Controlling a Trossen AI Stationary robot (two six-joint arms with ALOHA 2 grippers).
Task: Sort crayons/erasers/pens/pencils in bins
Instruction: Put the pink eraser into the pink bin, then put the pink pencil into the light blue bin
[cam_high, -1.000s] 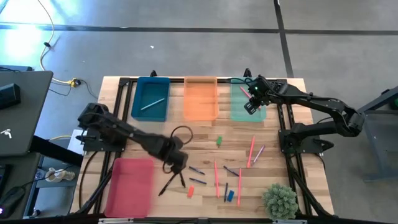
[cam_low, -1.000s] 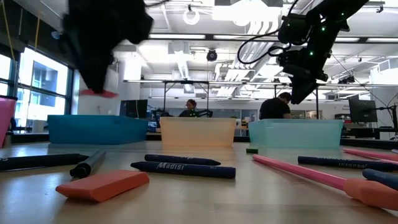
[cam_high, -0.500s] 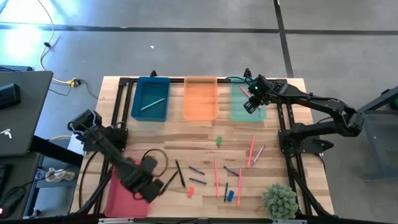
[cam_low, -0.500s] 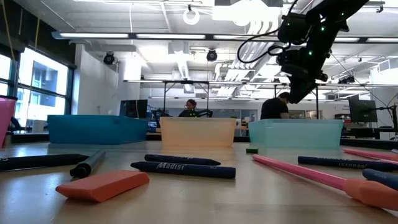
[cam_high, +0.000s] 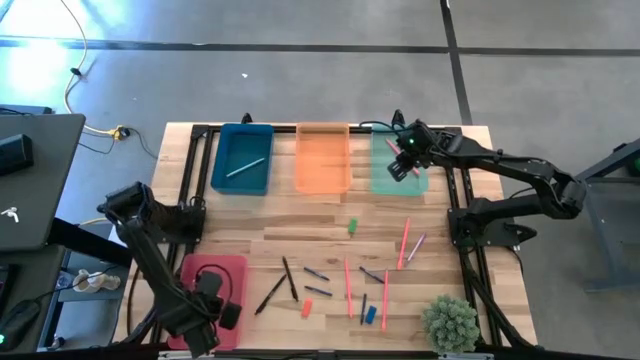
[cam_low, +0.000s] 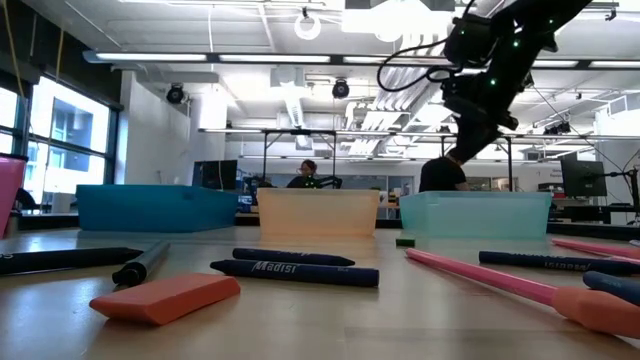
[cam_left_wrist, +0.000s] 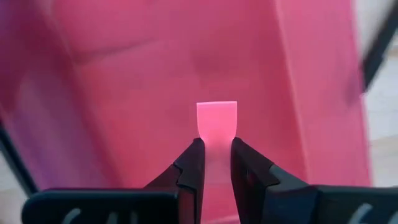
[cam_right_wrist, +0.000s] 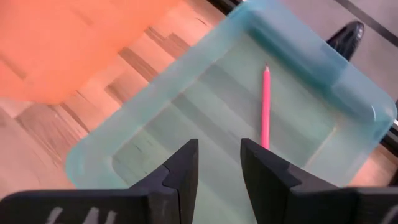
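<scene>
My left gripper (cam_high: 212, 308) hangs over the pink-red bin (cam_high: 190, 275) at the near left, shut on a pink eraser (cam_left_wrist: 216, 118). My right gripper (cam_high: 403, 166) hovers open above the mint green bin (cam_high: 385, 180) at the far right, with nothing between its fingers (cam_right_wrist: 219, 163). A pink pencil (cam_right_wrist: 265, 106) lies flat in that bin. A silver pen (cam_high: 245, 167) lies in the teal-blue bin (cam_high: 242, 185). Beside it stands the orange bin (cam_high: 323, 157). A green eraser (cam_high: 352, 227), an orange eraser (cam_high: 307, 308) and a blue eraser (cam_high: 370, 314) lie on the table. My left gripper pinches the pink eraser by its one end (cam_left_wrist: 216, 134) between its two fingertips. The fingers point down from above. The eraser's other end sticks out past the fingertips, lifted clear above the floor of the pink-red bin (cam_left_wrist: 124, 93).
Pink pencils (cam_high: 348, 288), dark crayons (cam_high: 317, 273) and black pens (cam_high: 272, 293) lie scattered on the wood between the bins and the near edge. A green plant (cam_high: 450, 322) sits at the near right corner. People show far behind the table in the low view.
My left gripper has swung from the middle of the table toward the near left corner, carrying the pink eraser, and has rolled about its own axis; it now stands over the pink-red bin. My right gripper has tipped a little above the mint green bin.
</scene>
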